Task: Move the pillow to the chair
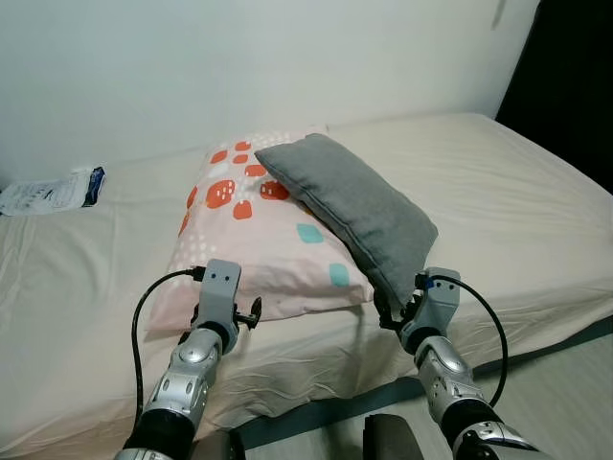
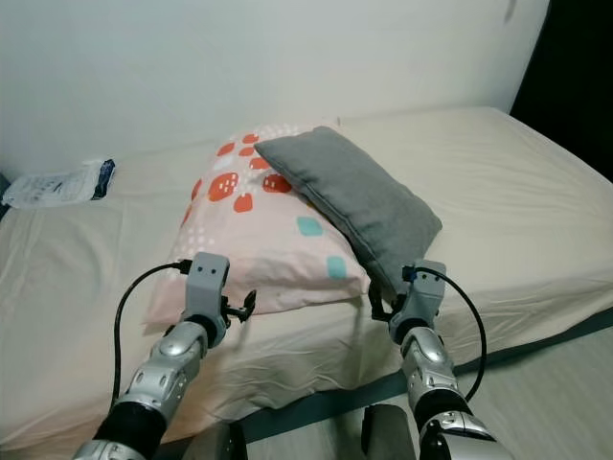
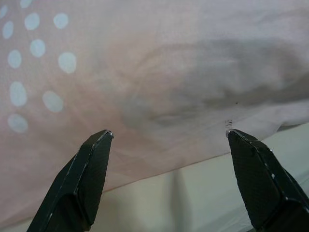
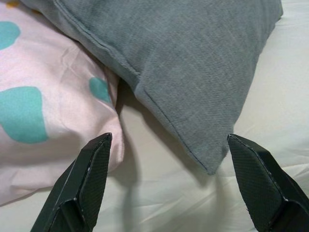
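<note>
The task is judged to be at its start: nothing has been gripped or lifted yet. The pink pillow point(image 1: 259, 235) lies on the bed point(image 1: 517, 201), with a grey pillow point(image 1: 354, 206) leaning across its far-right part. The left claw point(image 3: 169, 140) is held wide open just before the pink pillow's near edge, apart from the fabric. The right claw point(image 4: 169, 145) is likewise spread open, aimed at the grey pillow's lower corner where it meets the pink one. A grip, a lift and the carrying are all judged to remain. No chair is seen. The overlap of the two pillows may hinder a clean lift. A white packet point(image 1: 53, 190) rests on the bed well apart, by the wall.
</note>
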`<state>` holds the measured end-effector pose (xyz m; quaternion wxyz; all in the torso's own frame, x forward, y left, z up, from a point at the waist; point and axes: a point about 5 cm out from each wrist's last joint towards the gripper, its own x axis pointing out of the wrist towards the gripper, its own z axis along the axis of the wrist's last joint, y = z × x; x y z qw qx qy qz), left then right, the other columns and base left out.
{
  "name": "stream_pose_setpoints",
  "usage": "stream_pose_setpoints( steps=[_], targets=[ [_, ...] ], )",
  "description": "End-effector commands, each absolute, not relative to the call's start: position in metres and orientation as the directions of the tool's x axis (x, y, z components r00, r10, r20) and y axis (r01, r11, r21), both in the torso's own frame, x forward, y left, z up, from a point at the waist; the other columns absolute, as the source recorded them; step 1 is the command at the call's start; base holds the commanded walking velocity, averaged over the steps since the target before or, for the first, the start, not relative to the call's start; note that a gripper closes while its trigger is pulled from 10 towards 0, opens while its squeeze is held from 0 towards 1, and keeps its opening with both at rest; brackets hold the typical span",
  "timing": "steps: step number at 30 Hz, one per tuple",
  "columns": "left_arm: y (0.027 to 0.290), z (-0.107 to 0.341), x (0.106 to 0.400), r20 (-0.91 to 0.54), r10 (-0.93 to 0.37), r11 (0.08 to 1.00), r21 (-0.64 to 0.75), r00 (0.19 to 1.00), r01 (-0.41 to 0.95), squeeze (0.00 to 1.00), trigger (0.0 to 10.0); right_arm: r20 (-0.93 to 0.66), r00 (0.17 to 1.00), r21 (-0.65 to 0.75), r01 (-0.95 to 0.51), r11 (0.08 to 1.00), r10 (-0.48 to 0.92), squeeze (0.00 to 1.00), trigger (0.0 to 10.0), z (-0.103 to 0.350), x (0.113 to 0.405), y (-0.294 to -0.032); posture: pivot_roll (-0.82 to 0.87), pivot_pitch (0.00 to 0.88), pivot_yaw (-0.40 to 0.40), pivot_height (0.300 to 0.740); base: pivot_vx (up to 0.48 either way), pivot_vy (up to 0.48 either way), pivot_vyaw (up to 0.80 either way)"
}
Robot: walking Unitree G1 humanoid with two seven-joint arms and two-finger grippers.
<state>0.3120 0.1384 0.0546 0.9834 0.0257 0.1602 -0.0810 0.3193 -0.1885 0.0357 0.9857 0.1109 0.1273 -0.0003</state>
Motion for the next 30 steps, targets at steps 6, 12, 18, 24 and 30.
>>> stream_pose_setpoints(
  steps=[6, 12, 18, 24, 30],
  targets=[
    [0.142, 0.060, 0.313, -0.312, -0.145, 0.985, 0.039, 0.939, 0.166, 0.00, 10.0, -0.211, 0.977, 0.237, 0.026, 0.971, 0.025, 0.00, 10.0, 0.044, 0.325, -0.189, 0.03, 0.000, 0.034, 0.583, 0.000, 0.000, 0.00],
    [0.143, 0.058, 0.311, -0.319, -0.141, 0.986, 0.038, 0.937, 0.162, 0.00, 10.0, -0.212, 0.977, 0.242, 0.021, 0.970, 0.032, 0.00, 10.0, 0.044, 0.325, -0.186, 0.04, 0.000, 0.034, 0.583, 0.000, 0.000, 0.00],
    [0.147, 0.060, 0.312, -0.325, -0.140, 0.986, 0.045, 0.935, 0.164, 0.00, 10.0, -0.227, 0.973, 0.246, 0.027, 0.969, 0.030, 0.00, 10.0, 0.042, 0.325, -0.184, 0.05, 0.019, 0.045, 0.583, 0.000, 0.000, 0.00],
    [0.149, 0.064, 0.315, -0.324, -0.150, 0.983, 0.055, 0.934, 0.177, 0.00, 10.0, -0.235, 0.971, 0.246, 0.024, 0.969, 0.036, 0.00, 10.0, 0.040, 0.323, -0.181, 0.05, 0.054, 0.066, 0.583, 0.000, 0.000, 0.00],
    [0.148, 0.063, 0.314, -0.337, -0.166, 0.981, 0.041, 0.927, 0.191, 0.00, 10.0, -0.239, 0.970, 0.245, 0.020, 0.969, 0.041, 0.00, 10.0, 0.038, 0.321, -0.179, 0.04, 0.071, 0.068, 0.583, 0.000, 0.000, 0.00]
  ],
)
